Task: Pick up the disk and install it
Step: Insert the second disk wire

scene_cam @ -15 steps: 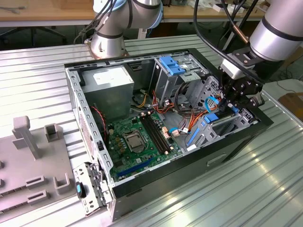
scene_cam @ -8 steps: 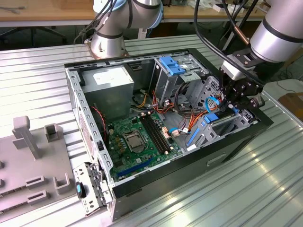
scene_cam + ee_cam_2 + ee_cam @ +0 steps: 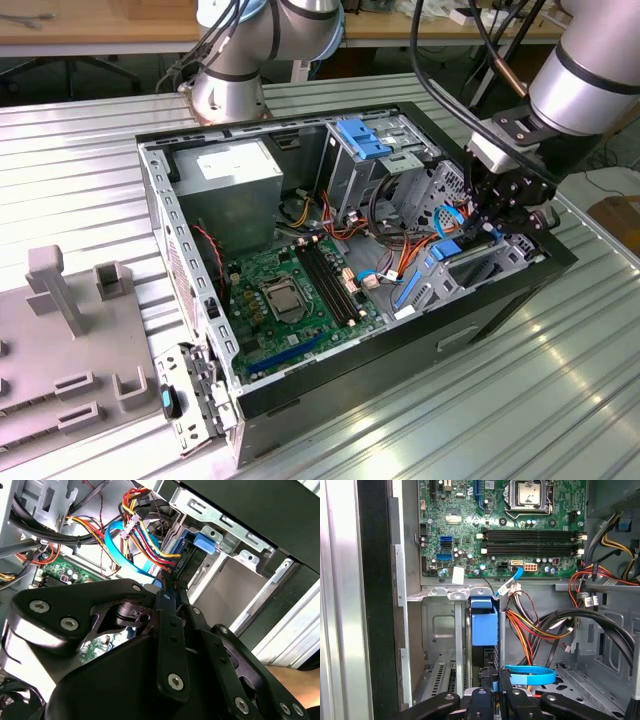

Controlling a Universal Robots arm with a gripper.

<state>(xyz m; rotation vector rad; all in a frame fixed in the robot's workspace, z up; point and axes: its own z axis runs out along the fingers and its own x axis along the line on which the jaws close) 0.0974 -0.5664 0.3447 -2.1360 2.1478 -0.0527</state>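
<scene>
The disk [image 3: 484, 625] stands on edge inside the metal drive cage [image 3: 440, 630] at the front of the open computer case. Its bright blue carrier faces the first wrist view, with the dark drive edge just below it. My gripper [image 3: 494, 682] is shut on the disk's near edge, its black fingers [image 3: 482, 682] pressed close on either side. In the exterior view the gripper [image 3: 490, 225] reaches down into the case's right end, right over the blue carrier [image 3: 443, 250]. In the second wrist view the fingertips [image 3: 167, 587] meet the carrier [image 3: 192, 550] beside the cage wall.
Bundles of red, yellow and black wires [image 3: 540, 630] and a blue flat cable [image 3: 530, 675] crowd the space beside the cage. The green motherboard [image 3: 300, 290], grey power supply [image 3: 235, 170] and light-blue bracket [image 3: 362, 138] fill the case. A grey fixture [image 3: 70, 340] sits at the exterior view's left.
</scene>
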